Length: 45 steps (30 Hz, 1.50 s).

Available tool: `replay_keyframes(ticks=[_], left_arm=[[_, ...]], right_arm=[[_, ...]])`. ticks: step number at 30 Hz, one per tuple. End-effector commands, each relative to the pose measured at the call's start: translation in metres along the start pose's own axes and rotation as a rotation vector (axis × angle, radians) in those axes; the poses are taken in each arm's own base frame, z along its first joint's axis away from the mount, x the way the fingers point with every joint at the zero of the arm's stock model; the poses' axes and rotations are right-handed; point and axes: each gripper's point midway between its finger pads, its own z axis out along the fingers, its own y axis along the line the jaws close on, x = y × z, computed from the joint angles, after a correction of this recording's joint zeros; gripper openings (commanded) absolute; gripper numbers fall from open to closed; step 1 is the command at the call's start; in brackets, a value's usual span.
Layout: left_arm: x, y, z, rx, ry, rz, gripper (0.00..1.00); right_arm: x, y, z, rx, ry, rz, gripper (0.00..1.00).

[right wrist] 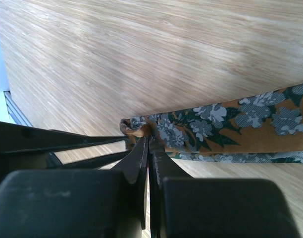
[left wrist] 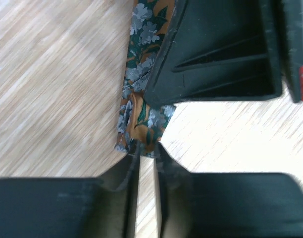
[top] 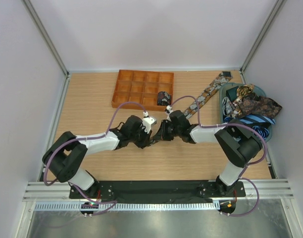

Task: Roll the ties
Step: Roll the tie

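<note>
A brown-gold floral tie [top: 206,94] lies stretched diagonally across the wooden table, from the far right down to the middle. Both grippers meet at its near end. My right gripper [right wrist: 150,136] is shut on the folded tip of the tie [right wrist: 230,126]. My left gripper [left wrist: 147,148] stands a narrow slit open, its tips touching the end of the tie [left wrist: 139,99], with bare table showing between the jaws. The right gripper's finger [left wrist: 211,59] covers part of the tie there. One tie rolled into a coil [top: 164,97] sits in the orange tray [top: 115,96].
A teal basket [top: 222,108] at the right edge holds a heap of loose ties [top: 250,105], patterned and blue striped. White walls close in the table on three sides. The arms' bases stand along the near edge.
</note>
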Motion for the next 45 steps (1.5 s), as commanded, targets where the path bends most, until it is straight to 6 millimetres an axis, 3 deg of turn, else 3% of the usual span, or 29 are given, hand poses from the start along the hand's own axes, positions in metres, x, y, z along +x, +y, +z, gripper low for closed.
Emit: replay_keyframes(ticks=[1, 5, 6, 9, 17, 19, 24, 30, 37, 43, 45], left_arm=[[-0.028, -0.002, -0.015, -0.021, -0.076, 0.015, 0.2], [-0.04, 0.0, -0.026, -0.045, -0.123, 0.051, 0.37], [-0.043, 0.0, -0.029, -0.046, -0.139, 0.068, 0.46], [-0.043, 0.004, -0.029, -0.057, -0.138, 0.133, 0.52], [-0.04, 0.002, -0.009, 0.008, -0.082, 0.262, 0.52], [-0.031, 0.003, -0.002, 0.017, -0.031, 0.259, 0.51], [-0.036, 0.002, 0.009, 0.044, -0.008, 0.285, 0.51], [-0.027, 0.004, 0.02, 0.06, 0.043, 0.284, 0.53], [-0.018, -0.001, 0.028, 0.092, 0.072, 0.267, 0.53], [-0.026, -0.006, 0.021, 0.099, 0.019, 0.288, 0.55], [-0.024, -0.002, 0.023, 0.083, 0.036, 0.286, 0.51]], right_arm=[[-0.007, 0.002, 0.005, 0.01, -0.013, -0.042, 0.04], [-0.005, -0.003, 0.008, 0.023, -0.003, -0.055, 0.02], [-0.005, -0.004, 0.009, 0.029, 0.001, -0.059, 0.02], [-0.006, -0.005, 0.011, 0.029, 0.007, -0.075, 0.02], [-0.005, -0.001, 0.011, 0.015, 0.02, -0.097, 0.02], [-0.006, 0.0, 0.01, 0.01, 0.02, -0.098, 0.02], [-0.005, 0.001, 0.01, 0.002, 0.025, -0.095, 0.02], [-0.001, 0.003, 0.012, -0.019, 0.038, -0.088, 0.02], [-0.002, 0.007, 0.014, -0.035, 0.036, -0.076, 0.02], [-0.002, 0.005, 0.014, -0.032, 0.038, -0.069, 0.02], [-0.002, 0.006, 0.014, -0.036, 0.038, -0.067, 0.02]])
